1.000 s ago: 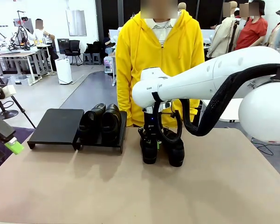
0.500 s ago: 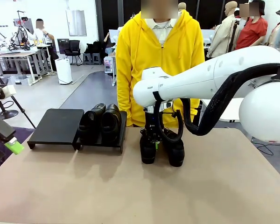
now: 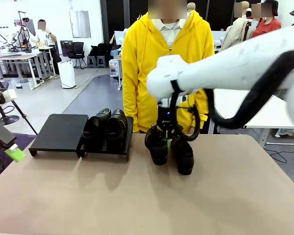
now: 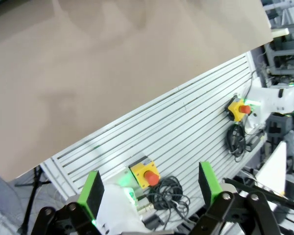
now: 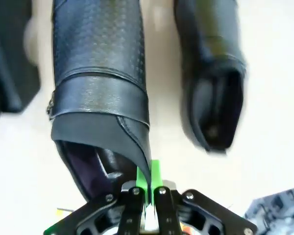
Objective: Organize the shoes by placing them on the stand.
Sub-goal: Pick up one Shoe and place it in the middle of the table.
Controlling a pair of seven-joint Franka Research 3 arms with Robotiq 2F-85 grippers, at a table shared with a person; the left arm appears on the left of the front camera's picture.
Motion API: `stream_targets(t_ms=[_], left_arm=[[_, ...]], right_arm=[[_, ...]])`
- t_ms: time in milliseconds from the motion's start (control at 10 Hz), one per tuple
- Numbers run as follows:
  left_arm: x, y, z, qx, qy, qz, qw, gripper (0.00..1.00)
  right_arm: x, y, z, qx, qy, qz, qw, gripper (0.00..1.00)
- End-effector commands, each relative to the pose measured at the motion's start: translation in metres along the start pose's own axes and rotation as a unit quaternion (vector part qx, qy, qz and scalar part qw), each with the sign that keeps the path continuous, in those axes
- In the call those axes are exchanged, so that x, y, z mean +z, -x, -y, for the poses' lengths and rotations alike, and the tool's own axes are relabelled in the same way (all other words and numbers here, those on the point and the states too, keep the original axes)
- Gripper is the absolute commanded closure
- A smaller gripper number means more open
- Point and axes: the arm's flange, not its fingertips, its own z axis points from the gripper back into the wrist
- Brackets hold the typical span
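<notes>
1. Right claw (image 5: 149,185): we log it clamped on the side collar of one shoe (image 5: 100,73).
2. Neighbouring shoe (image 5: 213,78): just beside, on the table (image 3: 137,205).
3. Stand (image 3: 59,129): left panel bare; two shoes (image 3: 107,128) on the right panel.
4. Risk: we judge the glossy leather may slip from so thin a pinch, or swing into its neighbour.

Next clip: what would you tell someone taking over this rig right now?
Left gripper: open, holding nothing, away from the shoes.
Right gripper: shut on the opening rim of one shoe, in front of the person.
Second shoe: on the table, beside the held one.
Stand: a pair sits on its right panel; the left panel is free.
Done: two shoes placed.
Left: the held shoe and the second shoe go on the stand.
</notes>
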Motion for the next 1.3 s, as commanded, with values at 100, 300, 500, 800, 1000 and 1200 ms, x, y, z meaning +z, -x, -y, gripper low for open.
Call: stream_targets(t_ms=[100, 300, 500, 800, 1000, 1200], left_arm=[[0.002, 0.000, 0.000, -0.003, 0.008, 0.000, 1.000, 0.00], [0.002, 0.000, 0.000, -0.003, 0.008, 0.000, 1.000, 0.00], [0.002, 0.000, 0.000, -0.003, 0.008, 0.000, 1.000, 0.00], [0.002, 0.000, 0.000, -0.003, 0.008, 0.000, 1.000, 0.00], [0.002, 0.000, 0.000, -0.003, 0.008, 0.000, 1.000, 0.00], [0.002, 0.000, 0.000, -0.003, 0.008, 0.000, 1.000, 0.00]], right_arm=[[0.044, 0.152, 0.072, 0.056, -0.041, 0.045, 0.997, 1.00], [0.040, 0.200, 0.105, 0.046, -0.091, 0.058, 0.993, 1.00], [0.032, 0.177, 0.122, 0.016, -0.139, 0.061, 0.988, 1.00], [0.044, 0.204, 0.100, 0.023, -0.070, 0.047, 0.996, 1.00], [0.030, 0.219, 0.087, -0.023, -0.117, 0.056, 0.991, 1.00], [0.000, 0.263, 0.017, -0.138, -0.058, 0.065, 0.987, 1.00]])
